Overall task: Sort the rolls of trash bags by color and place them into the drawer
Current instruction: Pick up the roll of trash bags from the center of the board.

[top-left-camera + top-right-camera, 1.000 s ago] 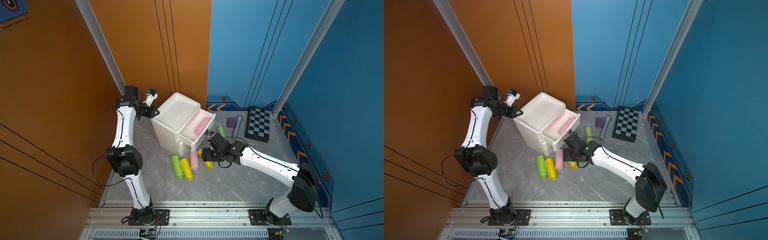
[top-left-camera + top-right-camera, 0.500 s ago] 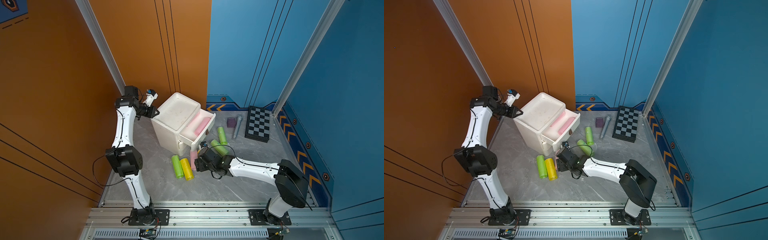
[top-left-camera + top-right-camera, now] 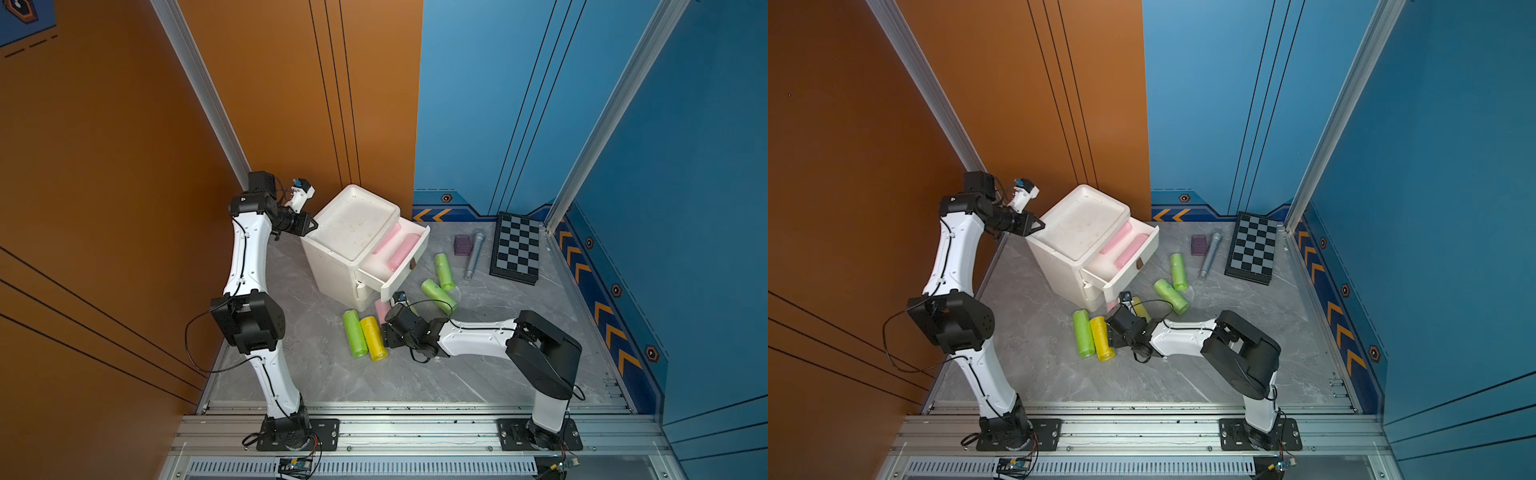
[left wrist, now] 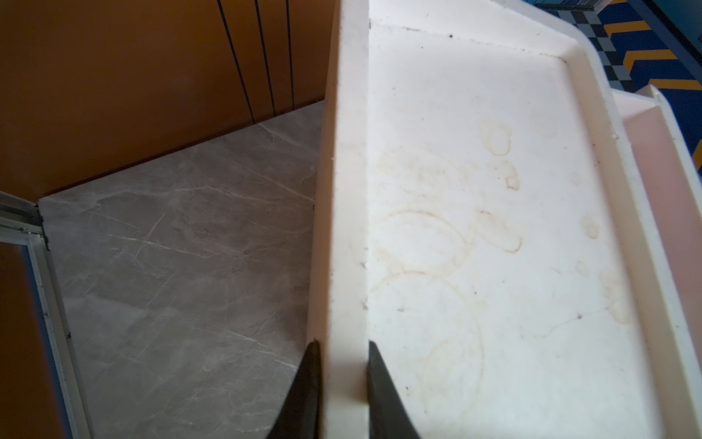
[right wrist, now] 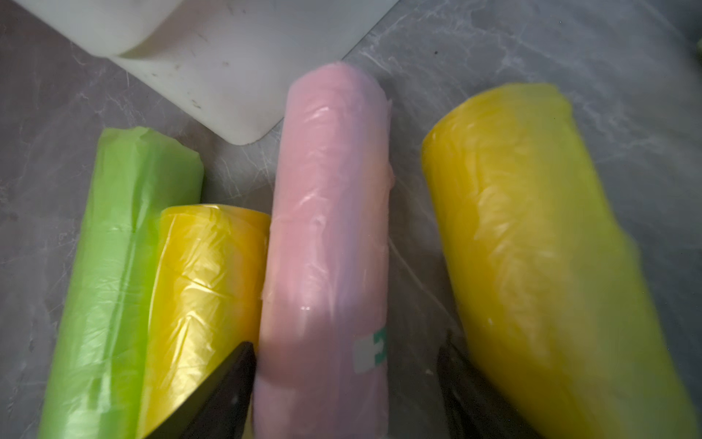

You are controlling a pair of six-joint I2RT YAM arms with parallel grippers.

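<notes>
Closest to the rail, on the grey floor (image 3: 324, 365), four rolls are laid side by side: a green roll (image 5: 114, 266), a yellow roll (image 5: 205, 273), a pink roll (image 5: 330, 228) and a second yellow roll (image 5: 532, 247). The green roll is pressed against the yellow roll, and the pink roll is touched by that yellow roll. The right gripper (image 5: 343, 346) is held low over the pink roll with its jaws spread wide. The pink roll is seen between the two fingers. One finger is set right at its side, and a gap is left at the other finger. The roll is not squeezed.

A little farther back, a white box (image 3: 353, 224) is stood on the floor. Its top edge is pinched tight by the left gripper (image 4: 343, 344). The drawer (image 3: 401, 280) is pulled out, and two pink rolls (image 3: 402, 251) are laid inside it, side by side.

Beside the drawer, two green rolls (image 3: 444, 266) are left on the floor, close together. Farthest back, a grey tube (image 3: 475, 254), a purple cube (image 3: 463, 245) and a checkered board (image 3: 517, 248) are found near the blue wall.
</notes>
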